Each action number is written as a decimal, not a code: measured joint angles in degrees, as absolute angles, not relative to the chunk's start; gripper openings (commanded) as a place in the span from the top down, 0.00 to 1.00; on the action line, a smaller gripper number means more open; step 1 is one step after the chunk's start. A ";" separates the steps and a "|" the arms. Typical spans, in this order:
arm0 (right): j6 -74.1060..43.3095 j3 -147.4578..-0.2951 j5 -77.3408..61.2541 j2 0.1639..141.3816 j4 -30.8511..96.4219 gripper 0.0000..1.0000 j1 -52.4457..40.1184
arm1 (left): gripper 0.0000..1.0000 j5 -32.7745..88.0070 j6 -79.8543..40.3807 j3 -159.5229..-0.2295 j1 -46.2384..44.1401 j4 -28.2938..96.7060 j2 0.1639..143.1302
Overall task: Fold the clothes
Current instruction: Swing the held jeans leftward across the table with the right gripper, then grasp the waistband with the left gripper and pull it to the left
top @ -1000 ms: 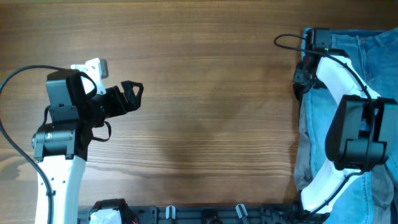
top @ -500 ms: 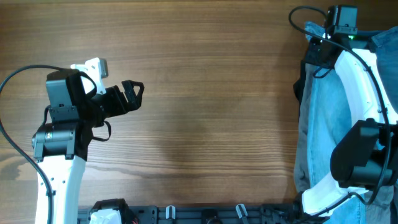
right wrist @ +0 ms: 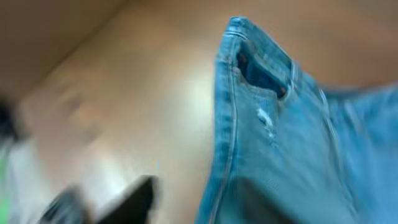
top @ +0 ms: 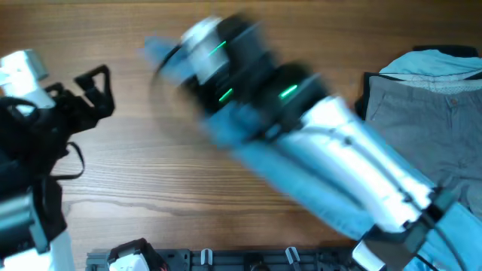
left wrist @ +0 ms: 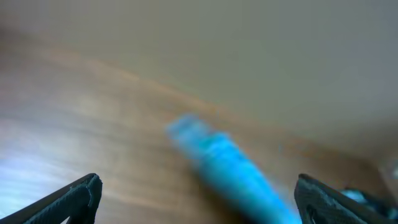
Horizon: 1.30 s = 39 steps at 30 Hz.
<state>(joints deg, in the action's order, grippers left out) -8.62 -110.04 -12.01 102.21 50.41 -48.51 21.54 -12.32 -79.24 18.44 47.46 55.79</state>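
The light-blue denim jeans [top: 252, 147] trail in a blurred band from the right pile toward the table's upper left, under my right arm. In the right wrist view the jeans [right wrist: 280, 124] show a waistband corner and fill the right half. My right gripper [top: 169, 60] is at the band's far left end. Its jaws [right wrist: 193, 193] stand apart: one dark finger [right wrist: 140, 199] is clear of the denim, the other is a shadow under the cloth. My left gripper [top: 94, 90] is wide open at the left edge, with the jeans' tip [left wrist: 211, 152] ahead of its empty jaws [left wrist: 198, 186].
Grey trousers [top: 422, 113] lie flat at the right edge with a pale blue garment [top: 429, 64] behind them at the top right. More blue cloth [top: 461, 226] shows at the lower right. A black rail [top: 248, 260] runs along the front edge.
My right arm swept from the pile at the right far to the left, dragging the jeans across the table and uncovering the grey trousers. Its jaws have parted. My left gripper shifted left.
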 measured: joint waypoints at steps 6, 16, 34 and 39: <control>-9.37 -110.02 -2.72 105.01 56.01 0.14 -55.22 | 0.00 20.38 -10.79 -81.08 21.52 47.62 54.54; -23.40 -110.21 1.48 92.12 56.77 0.15 -26.68 | 0.00 21.15 -0.73 -81.71 8.43 55.61 73.49; -24.38 -110.30 -1.91 97.97 60.29 0.13 -18.37 | 0.35 16.19 5.30 -81.60 3.42 18.00 120.90; -24.18 -110.30 -1.93 98.48 60.47 0.13 -18.37 | 0.96 14.35 5.58 -82.63 3.77 19.99 124.31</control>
<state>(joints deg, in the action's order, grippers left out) -24.18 -110.30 -1.93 98.48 60.47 -18.37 14.35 5.58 -82.63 3.77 19.99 124.31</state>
